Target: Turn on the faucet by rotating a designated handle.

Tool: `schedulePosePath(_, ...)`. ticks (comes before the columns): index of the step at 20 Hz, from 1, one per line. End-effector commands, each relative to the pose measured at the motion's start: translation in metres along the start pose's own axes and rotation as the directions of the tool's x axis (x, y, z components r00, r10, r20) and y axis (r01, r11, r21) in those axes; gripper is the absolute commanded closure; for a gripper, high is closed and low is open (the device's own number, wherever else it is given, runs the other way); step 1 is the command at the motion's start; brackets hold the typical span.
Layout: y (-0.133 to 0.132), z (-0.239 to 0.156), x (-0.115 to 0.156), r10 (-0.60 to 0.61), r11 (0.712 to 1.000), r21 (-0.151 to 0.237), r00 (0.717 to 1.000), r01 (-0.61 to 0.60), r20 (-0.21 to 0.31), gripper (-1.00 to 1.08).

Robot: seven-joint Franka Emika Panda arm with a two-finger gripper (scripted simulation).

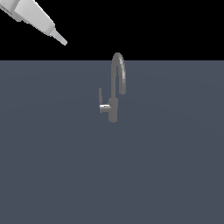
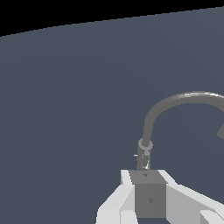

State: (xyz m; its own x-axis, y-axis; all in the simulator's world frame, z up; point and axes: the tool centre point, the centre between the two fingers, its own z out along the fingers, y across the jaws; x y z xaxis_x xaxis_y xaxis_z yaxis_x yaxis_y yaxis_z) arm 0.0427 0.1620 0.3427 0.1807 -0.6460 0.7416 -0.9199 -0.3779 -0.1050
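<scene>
The faucet (image 1: 114, 103) stands upright in the middle of the exterior view, its arched spout (image 1: 119, 65) curving toward that view's right. The handle (image 1: 100, 95) is a thin lever pointing up from a shiny stub (image 1: 104, 107) on the base's left side. My gripper (image 1: 61, 39) hangs high at the exterior view's upper left, far from the faucet and touching nothing. Its fingers look pressed together, with nothing between them. In the wrist view the gripper (image 2: 148, 176) sits just in front of the faucet (image 2: 146, 144), whose spout (image 2: 183, 99) arches away. The handle is too small to tell there.
A flat grey-blue floor (image 1: 52, 166) stretches around the faucet. The white arm link (image 1: 30, 13) enters from the exterior view's upper left corner.
</scene>
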Motion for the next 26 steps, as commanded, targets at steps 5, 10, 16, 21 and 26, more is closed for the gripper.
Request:
schedulePosePath(5,-0.001,0.103,-0.031,0.091,0.991,-0.096,0.996,-0.09,0.001,1.08)
schedulePosePath(10,0.008,0.161,-0.047,0.144,0.978,-0.152,0.99,-0.142,0.001,1.08)
schedulePosePath(16,0.018,0.201,-0.057,0.182,0.965,-0.192,0.983,-0.179,0.001,1.08)
schedulePosePath(21,0.02,0.208,-0.059,0.19,0.962,-0.2,0.982,-0.186,0.001,1.08)
schedulePosePath(26,0.026,0.206,-0.058,0.189,0.962,-0.2,0.982,-0.185,0.001,1.08)
